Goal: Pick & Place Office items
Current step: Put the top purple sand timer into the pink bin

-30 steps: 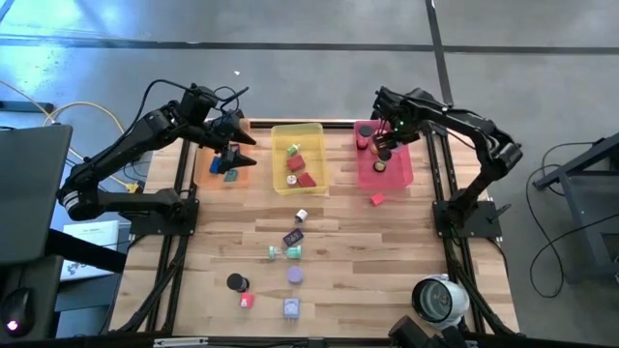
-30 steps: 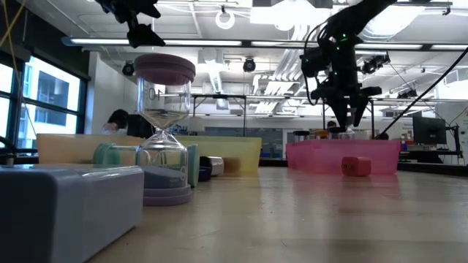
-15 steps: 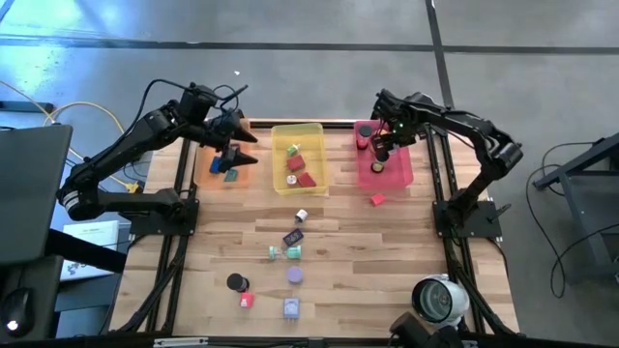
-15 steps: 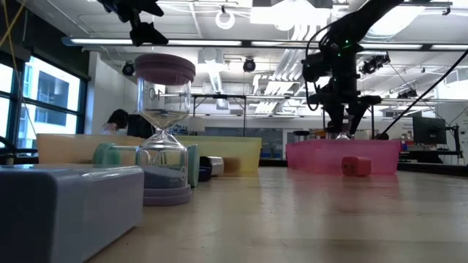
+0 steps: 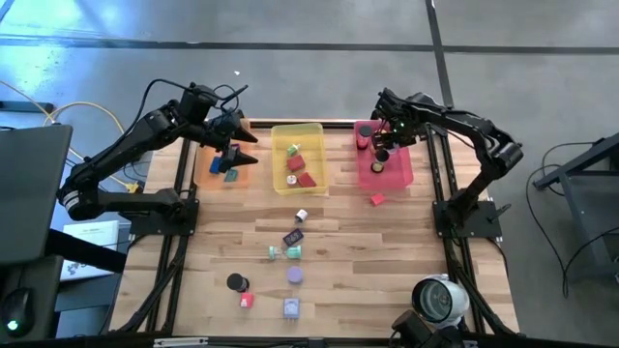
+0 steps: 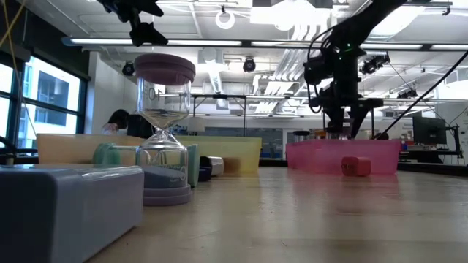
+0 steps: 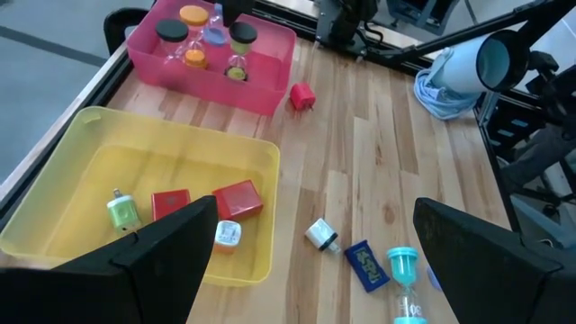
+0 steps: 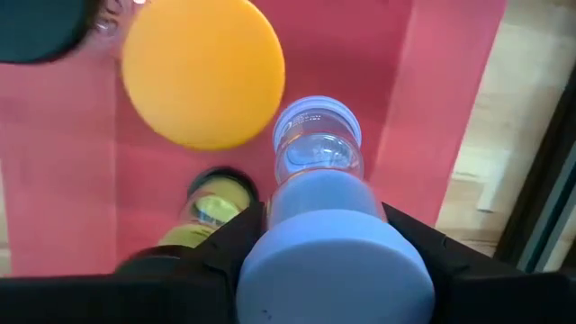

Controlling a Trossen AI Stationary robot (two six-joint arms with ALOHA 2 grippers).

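One blue-capped hourglass (image 8: 315,225) in right hand (image 5: 381,153), over pink tray (image 5: 406,177)

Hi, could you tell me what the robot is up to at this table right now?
It is sorting small office items into trays. The right hand is shut on a blue-capped sand timer and holds it over the pink tray, where other timers already stand. The left hand hangs open and empty above the orange tray. The yellow tray holds red blocks. More items, such as a red cube and a purple-capped sand timer, lie on the table.
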